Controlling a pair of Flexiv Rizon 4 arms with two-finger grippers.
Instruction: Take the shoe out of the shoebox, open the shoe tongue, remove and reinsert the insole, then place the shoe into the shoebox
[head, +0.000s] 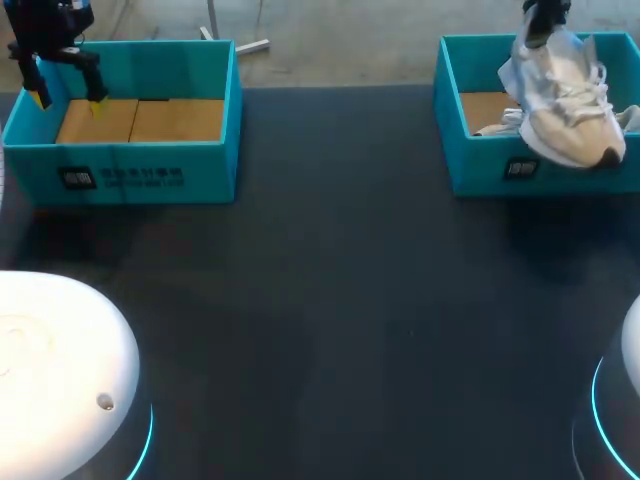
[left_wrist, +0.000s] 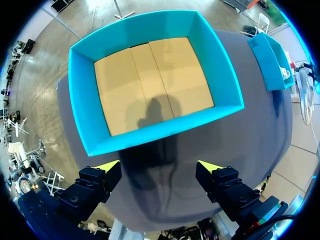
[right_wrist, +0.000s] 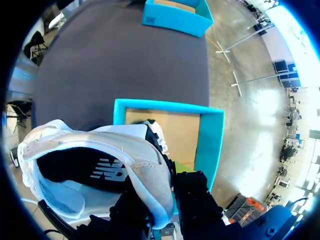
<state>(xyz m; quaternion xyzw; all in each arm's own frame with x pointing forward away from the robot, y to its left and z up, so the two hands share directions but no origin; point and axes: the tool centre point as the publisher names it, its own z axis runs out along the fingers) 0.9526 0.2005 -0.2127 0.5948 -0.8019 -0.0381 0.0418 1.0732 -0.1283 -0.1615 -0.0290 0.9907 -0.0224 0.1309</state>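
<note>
One shoe (head: 565, 100) hangs over the right box (head: 480, 170), heel pinched in the right end effector (right_wrist: 167, 185), best carried clear and set sole-down on the counter (head: 330, 300), while the left end effector (left_wrist: 160, 170) gapes wide, empty.

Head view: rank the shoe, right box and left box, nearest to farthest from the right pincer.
1. The shoe, gripped by the right pincer at the far right.
2. The right box, directly under the shoe.
3. The left box, across the table at the far left.
</note>
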